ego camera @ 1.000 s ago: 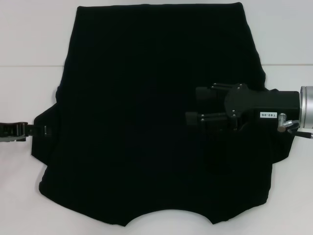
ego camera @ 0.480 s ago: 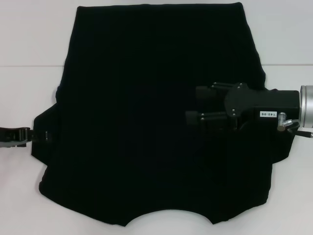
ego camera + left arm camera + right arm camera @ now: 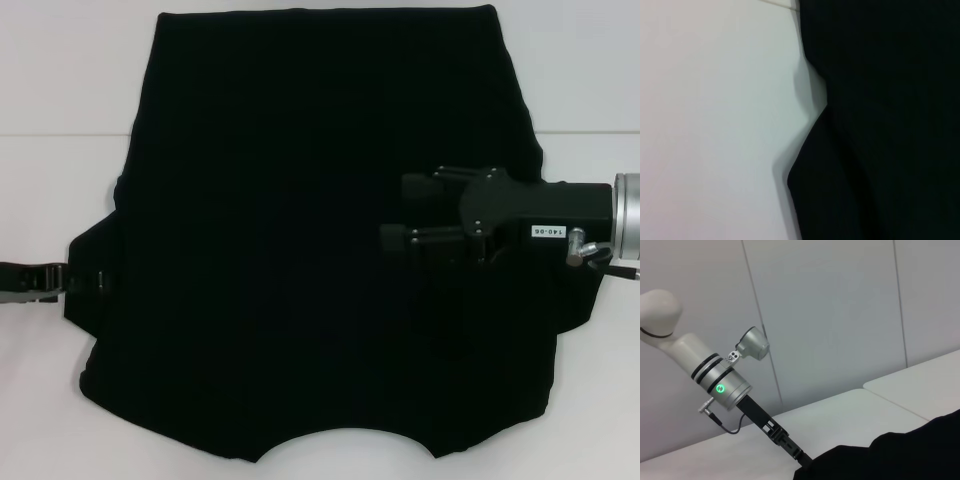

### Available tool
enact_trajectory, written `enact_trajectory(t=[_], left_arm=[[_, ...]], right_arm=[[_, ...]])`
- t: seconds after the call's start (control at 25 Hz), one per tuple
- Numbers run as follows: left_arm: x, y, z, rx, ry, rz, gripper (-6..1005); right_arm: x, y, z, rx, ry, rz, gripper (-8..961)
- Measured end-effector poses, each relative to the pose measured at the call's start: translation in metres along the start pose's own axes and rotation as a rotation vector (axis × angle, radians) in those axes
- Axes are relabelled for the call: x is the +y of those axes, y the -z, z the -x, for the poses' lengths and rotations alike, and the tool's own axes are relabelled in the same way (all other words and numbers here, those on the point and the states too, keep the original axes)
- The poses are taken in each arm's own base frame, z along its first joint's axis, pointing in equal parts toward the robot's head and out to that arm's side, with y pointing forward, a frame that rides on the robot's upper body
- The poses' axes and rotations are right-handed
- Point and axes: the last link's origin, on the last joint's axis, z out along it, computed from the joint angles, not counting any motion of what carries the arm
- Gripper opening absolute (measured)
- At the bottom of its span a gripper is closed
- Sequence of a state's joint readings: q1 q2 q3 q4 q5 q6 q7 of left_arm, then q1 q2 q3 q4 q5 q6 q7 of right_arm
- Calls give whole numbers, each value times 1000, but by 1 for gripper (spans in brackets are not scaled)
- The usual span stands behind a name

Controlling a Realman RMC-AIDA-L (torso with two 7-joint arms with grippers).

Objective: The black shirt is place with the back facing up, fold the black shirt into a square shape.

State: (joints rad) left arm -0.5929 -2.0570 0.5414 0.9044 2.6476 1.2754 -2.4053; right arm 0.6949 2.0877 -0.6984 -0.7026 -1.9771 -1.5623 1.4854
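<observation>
White desk: left tool, open, should pinch black shirt sleeve hem; right tool released above.

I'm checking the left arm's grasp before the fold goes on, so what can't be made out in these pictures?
- Left gripper, head view: its tips merge into the black shirt at the sleeve edge, so open or shut is unclear.
- Left wrist view: only shirt edge and white table; no jaws show.
- Right gripper, head view: black on black; contact with the cloth is unclear.
- Lettering: none visible except the right gripper's label.
</observation>
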Motion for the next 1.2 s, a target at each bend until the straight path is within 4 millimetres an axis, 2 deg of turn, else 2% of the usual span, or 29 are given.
enact_trajectory(t=[1.2], left_arm=[[4, -7, 3, -43, -24, -3, 874]], right_arm=[[-2, 0, 0, 2, 3, -10, 899]])
